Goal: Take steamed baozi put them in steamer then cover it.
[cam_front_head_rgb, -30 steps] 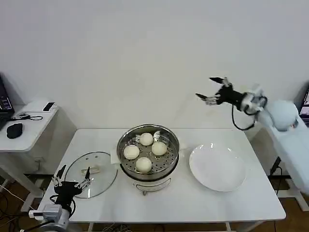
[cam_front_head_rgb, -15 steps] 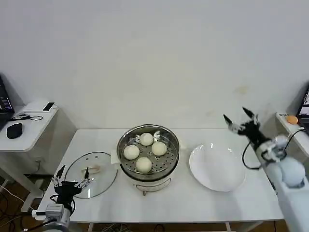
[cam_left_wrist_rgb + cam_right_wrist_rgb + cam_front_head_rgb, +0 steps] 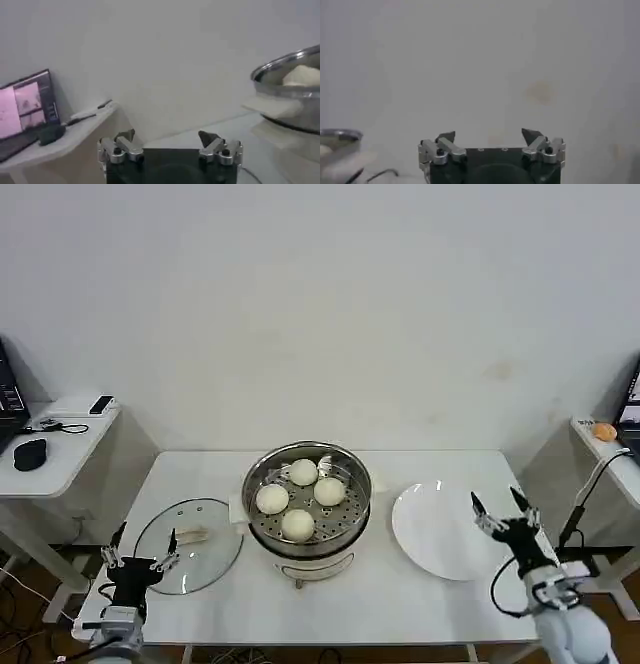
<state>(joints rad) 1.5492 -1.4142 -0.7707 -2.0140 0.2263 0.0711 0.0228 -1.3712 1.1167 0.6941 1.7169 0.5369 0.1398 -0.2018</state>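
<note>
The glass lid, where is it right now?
In the head view the glass lid lies flat on the table, on the robot's left beside the steamer, just ahead of the open left end effector.

Bright, even light with soft shadows; both wrist views are hazy and slightly blurred.

Shiny perforated stainless-steel steamer (image 3: 307, 502) holding smooth matt cream baozi (image 3: 298, 524), beside a clear glass metal-rimmed cover (image 3: 188, 544) and glossy white plate (image 3: 447, 531).
</note>
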